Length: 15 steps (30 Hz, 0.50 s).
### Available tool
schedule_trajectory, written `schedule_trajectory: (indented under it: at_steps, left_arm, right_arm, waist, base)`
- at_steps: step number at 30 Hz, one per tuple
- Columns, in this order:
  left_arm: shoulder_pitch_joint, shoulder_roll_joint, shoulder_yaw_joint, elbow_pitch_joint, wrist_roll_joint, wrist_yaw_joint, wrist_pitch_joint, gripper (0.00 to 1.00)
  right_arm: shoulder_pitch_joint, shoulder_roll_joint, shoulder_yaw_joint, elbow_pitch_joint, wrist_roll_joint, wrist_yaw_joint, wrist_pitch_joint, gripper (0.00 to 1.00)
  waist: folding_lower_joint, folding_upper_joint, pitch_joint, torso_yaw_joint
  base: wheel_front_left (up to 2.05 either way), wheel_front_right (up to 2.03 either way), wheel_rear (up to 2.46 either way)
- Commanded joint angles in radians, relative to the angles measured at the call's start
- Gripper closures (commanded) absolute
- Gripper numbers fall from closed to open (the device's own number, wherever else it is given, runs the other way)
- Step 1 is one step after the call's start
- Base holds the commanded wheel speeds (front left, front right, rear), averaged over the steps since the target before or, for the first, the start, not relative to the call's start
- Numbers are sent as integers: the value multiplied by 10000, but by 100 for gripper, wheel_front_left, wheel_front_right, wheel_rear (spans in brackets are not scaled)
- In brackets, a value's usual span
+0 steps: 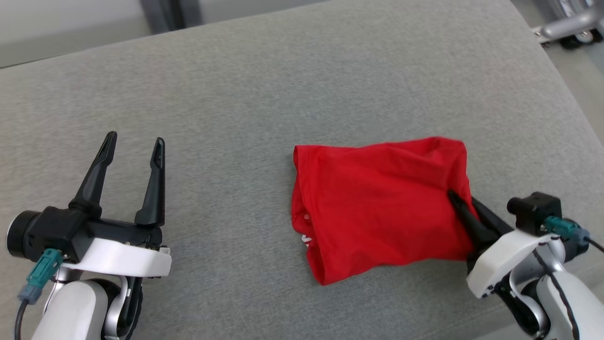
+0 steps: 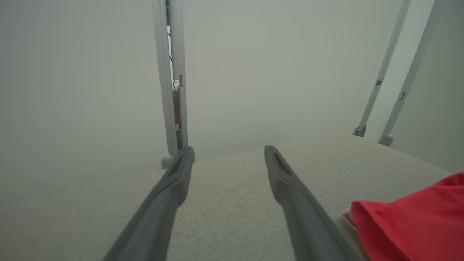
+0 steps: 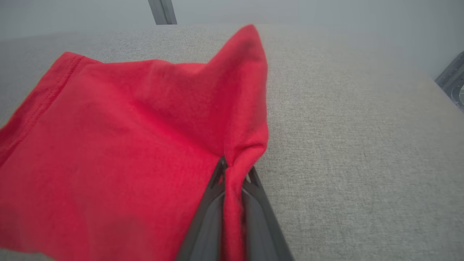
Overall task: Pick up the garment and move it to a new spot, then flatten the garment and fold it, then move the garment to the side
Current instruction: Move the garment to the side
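The garment (image 1: 377, 208) is a red shirt folded into a rough rectangle, lying on the grey cushion right of centre. My right gripper (image 1: 465, 200) is shut on the garment's right edge, and in the right wrist view a ridge of red cloth (image 3: 235, 170) is pinched between the two dark fingers. My left gripper (image 1: 134, 144) stands open at the lower left, well apart from the garment, with nothing between its fingers. In the left wrist view the open left gripper (image 2: 228, 154) points over the cushion, and a corner of the garment (image 2: 409, 217) shows at the lower right.
A wide grey fabric cushion (image 1: 264, 94) bears everything; its far edge runs along the top and its right edge slopes down at the right. A metal frame with a wheel (image 1: 566, 26) stands beyond the top right corner. Pale walls and upright posts (image 2: 174, 79) lie behind.
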Motion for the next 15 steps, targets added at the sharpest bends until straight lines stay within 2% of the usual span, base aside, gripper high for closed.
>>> schedule_trajectory:
  at_steps: [1,8,15]
  left_arm:
    - [-227,138,-29,-120,134,73,101,0]
    - [-615,288,-219,-580,350,21,441,0]
    - [-1199,409,-521,-889,515,-194,671,0]
  right_arm:
    - [-325,-29,-95,-29,46,-2,-198,100]
    - [-1534,-387,-486,470,141,-3,-683,100]
    - [-3362,-1563,-961,2218,-41,-2,-1279,100]
  waist:
    - [0,-1,390,-518]
    - [0,-1,1017,-839]
    - [0,-1,1677,-706]
  base:
    - [0,0,0]
    - [0,0,0]
    - [0,0,0]
